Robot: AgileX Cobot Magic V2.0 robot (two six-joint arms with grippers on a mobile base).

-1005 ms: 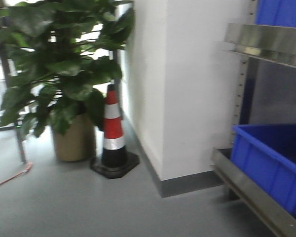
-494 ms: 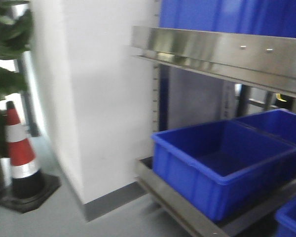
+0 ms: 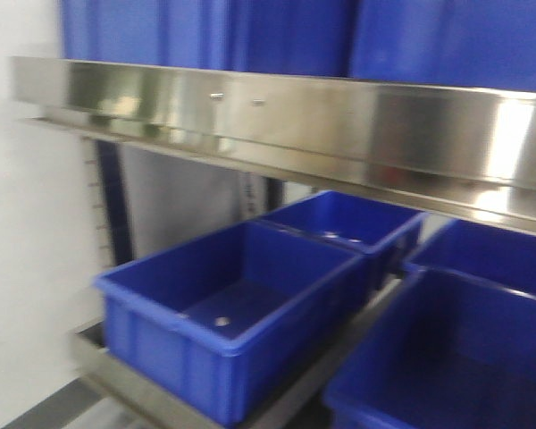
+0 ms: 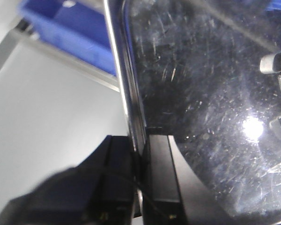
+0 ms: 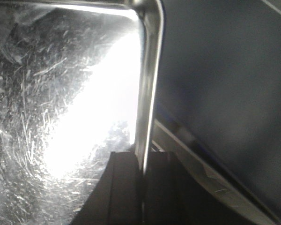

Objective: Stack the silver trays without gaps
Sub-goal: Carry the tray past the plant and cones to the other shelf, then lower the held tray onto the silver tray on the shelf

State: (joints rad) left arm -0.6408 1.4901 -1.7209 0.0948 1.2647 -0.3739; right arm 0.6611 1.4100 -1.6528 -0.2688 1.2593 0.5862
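1. Exterior front-facing view gives you only a shelf rack. A steel rail (image 3: 295,125) runs across the top and deep blue bins (image 3: 232,304) sit below it. No tray, stack or arm shows there.
2. In the left wrist view, your left pincer (image 4: 140,140) is clenched on the thin rim of a silver tray (image 4: 201,93). One finger is outside the wall and one inside, and the scratched pan bottom spreads to the right.
3. In the right wrist view, your right pincer (image 5: 143,157) grips a rim of the silver tray (image 5: 61,93) the same way. There is bright glare on the bottom and a rounded corner at the top.
4. These look like opposite sides of one tray carried between both arms, though no single picture confirms it.
5. Beyond the left rim you see grey floor (image 4: 47,103) and a blue bin, so the tray seems to be held in the air near the rack rather than resting on anything.
6. No second tray is visible, so judge the stacking as not yet done. What is left is to reach the other trays, line up the corners and lower this one until it nests flush.
7. Each wrist sits close behind its rim, with the fingers pointing along the tray wall.
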